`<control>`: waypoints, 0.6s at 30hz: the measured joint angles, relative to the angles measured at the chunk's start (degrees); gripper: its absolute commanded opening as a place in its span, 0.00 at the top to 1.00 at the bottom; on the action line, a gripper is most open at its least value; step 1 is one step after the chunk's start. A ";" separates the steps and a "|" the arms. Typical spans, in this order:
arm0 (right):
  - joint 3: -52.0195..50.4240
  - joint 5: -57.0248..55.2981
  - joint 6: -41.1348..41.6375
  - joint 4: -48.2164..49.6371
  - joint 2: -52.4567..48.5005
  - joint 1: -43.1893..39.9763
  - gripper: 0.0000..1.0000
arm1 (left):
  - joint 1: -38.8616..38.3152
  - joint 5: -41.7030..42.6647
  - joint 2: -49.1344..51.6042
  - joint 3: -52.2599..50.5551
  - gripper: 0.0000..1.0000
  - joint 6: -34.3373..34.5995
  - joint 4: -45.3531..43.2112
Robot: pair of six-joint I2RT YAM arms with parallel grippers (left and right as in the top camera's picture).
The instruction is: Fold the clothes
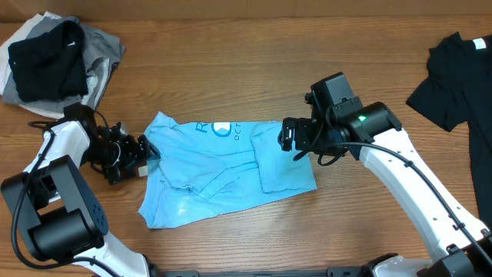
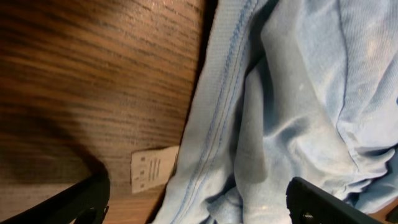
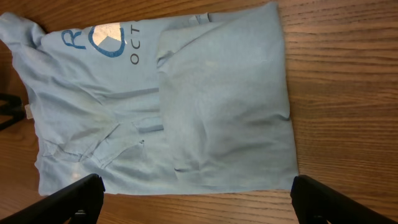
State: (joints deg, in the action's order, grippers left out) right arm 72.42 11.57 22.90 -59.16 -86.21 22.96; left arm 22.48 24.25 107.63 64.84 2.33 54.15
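left jaws: my left gripper (image 1: 143,149) stands with jaws wide apart, nothing clamped. It sits at the left edge of the shirt, left of frame centre in the overhead view.
left wrist view: my dark fingers (image 2: 84,199) show at the two bottom corners. Rumpled blue cloth lies between them, not pinched.
right jaws: my right gripper (image 1: 289,137) has jaws wide apart and empty. It sits over the shirt's upper right part, right of centre in the overhead view.
task thing: light blue T-shirt (image 1: 223,173), lying flat-ish in the middle of the table (image 1: 231,69), between my two grippers.
writing: a blue "R", a round blue-and-white logo and smaller "OCT" read along the shirt's top edge. The rest is hidden under the fold.
label: white care tag (image 2: 154,168) on the wood just beside the stitched hem. Its print is too small to read.
long axis: runs left to right in the overhead view, the right end slightly higher.
facing: the stitched hem edge points left at my left jaws. The right half is a smooth flap folded over, the left half wrinkled.
other clothes: black garment (image 1: 48,60) on top of grey and white garments (image 1: 104,50) in the upper left. A black T-shirt (image 1: 457,81) is at the right edge, well apart.
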 measured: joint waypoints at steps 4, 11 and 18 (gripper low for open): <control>0.00 0.00 -0.04 0.00 0.00 0.00 0.00 | -0.11 1.16 0.92 0.15 0.20 0.02 0.26; 0.00 0.00 -0.04 0.02 0.00 0.00 0.00 | -3.06 4.81 4.26 1.68 0.27 -0.07 1.77; 0.00 0.00 -0.02 0.02 0.00 0.00 0.00 | -8.81 10.91 7.45 2.60 0.33 -0.42 2.19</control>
State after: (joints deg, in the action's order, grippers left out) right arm 72.42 11.57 22.87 -59.13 -86.21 22.96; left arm 13.67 35.16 115.09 67.44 1.91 56.34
